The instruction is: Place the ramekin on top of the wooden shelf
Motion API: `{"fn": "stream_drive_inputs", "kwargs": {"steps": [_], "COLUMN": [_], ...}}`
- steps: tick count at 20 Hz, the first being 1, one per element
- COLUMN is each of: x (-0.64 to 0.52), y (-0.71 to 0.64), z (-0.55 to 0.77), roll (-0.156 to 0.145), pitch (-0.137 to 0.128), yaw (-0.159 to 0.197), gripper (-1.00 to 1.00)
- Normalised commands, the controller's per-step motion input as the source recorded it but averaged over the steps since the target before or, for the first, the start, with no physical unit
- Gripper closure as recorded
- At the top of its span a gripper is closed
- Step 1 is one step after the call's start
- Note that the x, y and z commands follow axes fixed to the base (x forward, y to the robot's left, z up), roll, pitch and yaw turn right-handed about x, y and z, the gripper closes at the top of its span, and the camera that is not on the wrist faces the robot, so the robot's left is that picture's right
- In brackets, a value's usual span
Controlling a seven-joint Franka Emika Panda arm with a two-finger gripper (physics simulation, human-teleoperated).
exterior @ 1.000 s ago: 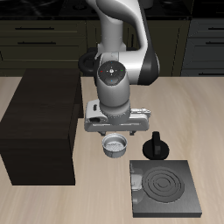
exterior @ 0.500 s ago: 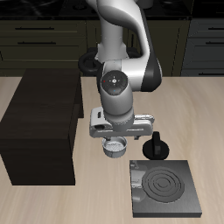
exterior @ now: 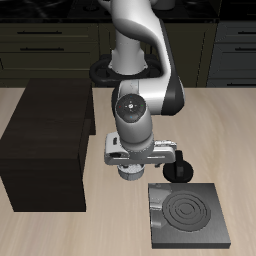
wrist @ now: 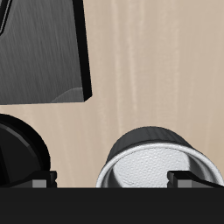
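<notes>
1. The ramekin (exterior: 129,169) sits on the bench (exterior: 230,130), just in front of the robot arm (exterior: 140,60) and beside the wooden shelf (exterior: 48,135), a strip of bare benchtop between them.
2. The pincer (exterior: 131,163) hangs partly over the ramekin, and from outside the wrist body hides only the back of the bowl; its front wall and some of its inside show below.
3. In the wrist view the right fingertip is over the ramekin's inside, and the left one is out beyond the rim by the black pot.
4. The pincer is spread wide but off to one side of the bowl, and I cannot tell whether the fingers touch its wall.
5. The black knobbed pot (exterior: 178,167) stands close beside the ramekin, on the side away from the shelf.
6. The black stove plate (exterior: 187,214) lies nearer the bench's front edge, apart from the bowl.
</notes>
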Motion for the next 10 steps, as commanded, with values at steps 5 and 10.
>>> {"fn": "stream_drive_inputs", "kwargs": {"steps": [5,10], "x": [-0.03,-0.02], "y": [0.01,-0.05], "z": [-0.34,-0.13], "roll": [0.019,0.029], "pitch": [0.038,0.017], "yaw": [-0.036,-0.036], "gripper": [1.00,1.00]}}
